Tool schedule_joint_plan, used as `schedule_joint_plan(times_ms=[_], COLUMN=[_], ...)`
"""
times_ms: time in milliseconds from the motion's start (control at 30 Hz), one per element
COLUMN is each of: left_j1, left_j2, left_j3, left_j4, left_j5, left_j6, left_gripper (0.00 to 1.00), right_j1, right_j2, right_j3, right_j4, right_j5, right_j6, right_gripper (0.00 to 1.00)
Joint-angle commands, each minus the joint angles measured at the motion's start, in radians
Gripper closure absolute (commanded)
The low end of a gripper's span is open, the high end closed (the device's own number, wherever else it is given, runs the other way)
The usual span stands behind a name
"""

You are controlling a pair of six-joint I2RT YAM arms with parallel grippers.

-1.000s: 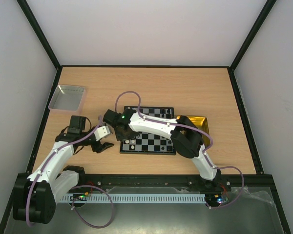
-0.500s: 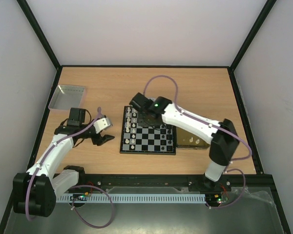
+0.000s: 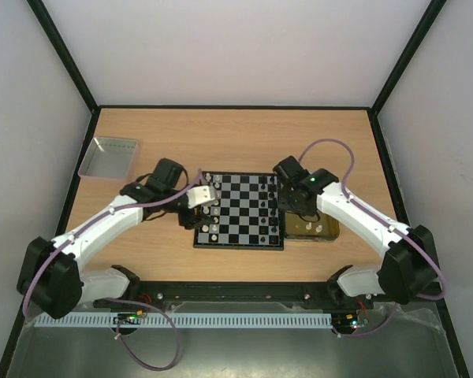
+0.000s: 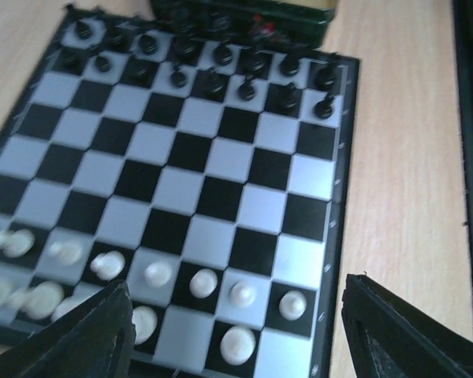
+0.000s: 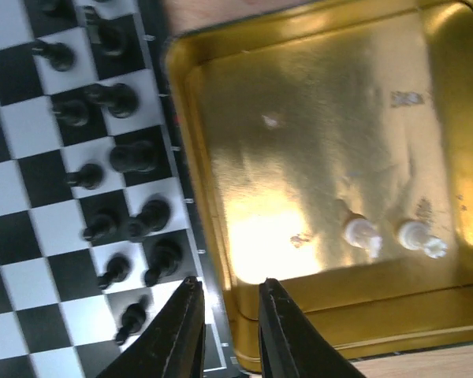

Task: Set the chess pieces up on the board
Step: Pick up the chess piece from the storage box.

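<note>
The right wrist view shows the two white chess pieces [image 5: 361, 232] in the yellow tray [image 5: 315, 118], which touches the right edge of the board [image 3: 238, 211] mid-table. The left wrist view shows black pieces [image 4: 213, 81] in two far rows and white pieces [image 4: 203, 282] near, some blurred. The left gripper [image 4: 236, 283] gapes wide and empty at the board's left edge. The right gripper [image 5: 229, 287] is narrow, holding nothing.

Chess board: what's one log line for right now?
left gripper: open, above board, white side | right gripper: narrowly open, empty, over yellow tray rim | tray: two white pieces inside
</note>
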Motion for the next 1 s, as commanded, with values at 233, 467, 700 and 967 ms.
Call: schedule_joint_plan(times_ms=[233,467,700,967], left_j1=[-0.251,-0.298,-0.345,-0.360], left_j2=[0.213,0.298,0.398,0.445], left_j3=[0.143,0.207,0.281,0.296], left_j4=[0.142,0.283,0.303,0.297], left_j5=[-0.110,-0.158,-0.164,-0.131], left_j6=[-0.180,-0.272,-0.306,-0.310], left_gripper=[0.28,0.31,0.27,0.26], right_j1=[-0.191,-0.246,-0.280,-0.356], right_j2=[-0.075,-0.075,-0.048,-0.003], right_j3=[-0.199,-0.223,-0.258,-0.277], right_j4=[0.077,0.084,0.115,0.148], right_j5=[-0.045,-0.053,-0.056,-0.080], right_j6=[-0.051,-0.066,-0.085,-0.138], right_gripper=[0.81,0.81,0.81,0.81])
